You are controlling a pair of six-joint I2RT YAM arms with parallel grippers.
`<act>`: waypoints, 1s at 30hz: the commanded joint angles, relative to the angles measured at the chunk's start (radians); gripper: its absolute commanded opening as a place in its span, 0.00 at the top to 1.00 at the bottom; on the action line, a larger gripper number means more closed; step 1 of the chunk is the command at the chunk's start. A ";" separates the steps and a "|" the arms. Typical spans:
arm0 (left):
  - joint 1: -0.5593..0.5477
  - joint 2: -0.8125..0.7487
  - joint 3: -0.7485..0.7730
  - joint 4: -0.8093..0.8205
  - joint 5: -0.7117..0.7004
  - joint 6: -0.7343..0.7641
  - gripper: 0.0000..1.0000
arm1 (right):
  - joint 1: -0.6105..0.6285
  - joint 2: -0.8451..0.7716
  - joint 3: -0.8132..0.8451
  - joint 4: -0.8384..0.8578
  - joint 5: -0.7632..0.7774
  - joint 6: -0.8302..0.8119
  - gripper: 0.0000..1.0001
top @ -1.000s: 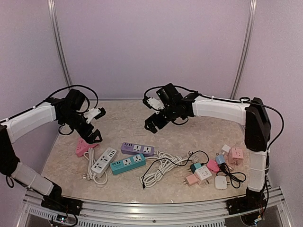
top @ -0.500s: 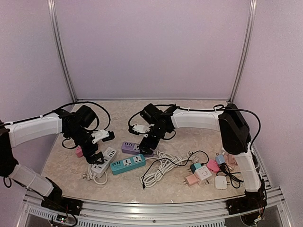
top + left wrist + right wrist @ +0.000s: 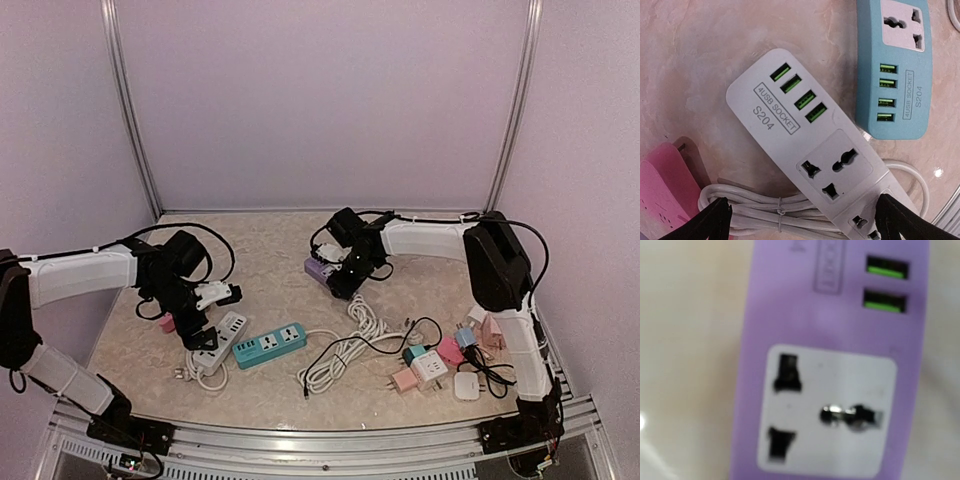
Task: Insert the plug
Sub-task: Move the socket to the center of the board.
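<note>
Top external view, quick rundown: left gripper (image 3: 203, 332) down over the white four-USB power strip (image 3: 805, 150), fingers (image 3: 710, 222) spread wide either side, gripping nothing. Teal power strip (image 3: 900, 70) just beside it, pink plastic adapter (image 3: 662, 195) on the other side. Right gripper (image 3: 338, 278) right up against the purple power strip (image 3: 830, 365) toward the back middle; clamped or not, can't tell, wrist view too blurry. Loose pastel plug adapters (image 3: 430, 368) piled front right.

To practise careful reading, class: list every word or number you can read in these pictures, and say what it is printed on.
"4USB SOCKET": white power strip
"S204": white power strip
"4USB SOCKET": teal power strip
"S204": teal power strip
Label on the purple power strip: too blurred to read
</note>
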 commanded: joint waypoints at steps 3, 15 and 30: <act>0.038 0.007 -0.009 0.035 -0.012 0.018 0.01 | -0.249 0.049 0.063 -0.072 0.180 0.080 0.29; 0.091 -0.019 -0.008 0.013 0.006 0.025 0.01 | -0.220 -0.098 0.154 -0.149 0.095 0.019 0.00; 0.081 -0.151 -0.037 0.003 0.065 0.025 0.01 | 0.232 -0.148 -0.120 0.011 -0.147 -0.257 0.00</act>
